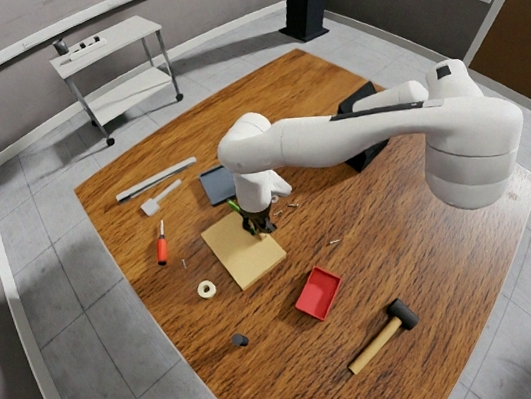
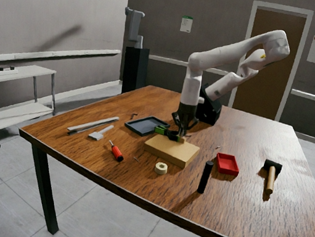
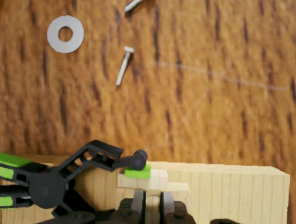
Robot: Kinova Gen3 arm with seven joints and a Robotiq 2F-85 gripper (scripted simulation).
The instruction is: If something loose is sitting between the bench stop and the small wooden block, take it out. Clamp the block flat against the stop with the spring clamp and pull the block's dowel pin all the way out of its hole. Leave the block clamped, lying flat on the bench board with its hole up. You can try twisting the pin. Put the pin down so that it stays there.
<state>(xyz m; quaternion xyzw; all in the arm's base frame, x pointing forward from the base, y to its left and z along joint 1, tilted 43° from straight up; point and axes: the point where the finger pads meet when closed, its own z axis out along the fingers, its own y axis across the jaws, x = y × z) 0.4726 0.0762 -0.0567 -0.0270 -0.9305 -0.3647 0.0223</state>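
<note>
My gripper (image 1: 260, 231) (image 2: 182, 135) (image 3: 152, 207) points down over the back part of the bench board (image 1: 246, 260) (image 2: 170, 150) (image 3: 240, 192). Its fingers are nearly closed, with the pale dowel pin (image 3: 152, 206) between them in the wrist view. The small wooden block (image 3: 180, 187) is under the fingertips, mostly hidden by them. A paler wooden piece (image 3: 159, 178), seemingly the bench stop, is right behind it. The green and black spring clamp (image 1: 233, 206) (image 2: 160, 130) (image 3: 47, 187) has one green pad against that piece. Its other jaw, the hole and the pin's lower end are hidden.
A blue-grey tray (image 1: 216, 184) (image 2: 146, 126) is behind the board. A washer (image 3: 65, 34) and screws (image 3: 124, 65) lie behind it too. A red tray (image 1: 319, 294) (image 2: 228, 164), a mallet (image 2: 271, 177), a tape roll (image 2: 161, 168), a screwdriver (image 2: 116, 153) and an upright black cylinder (image 2: 205, 177) stand or lie around.
</note>
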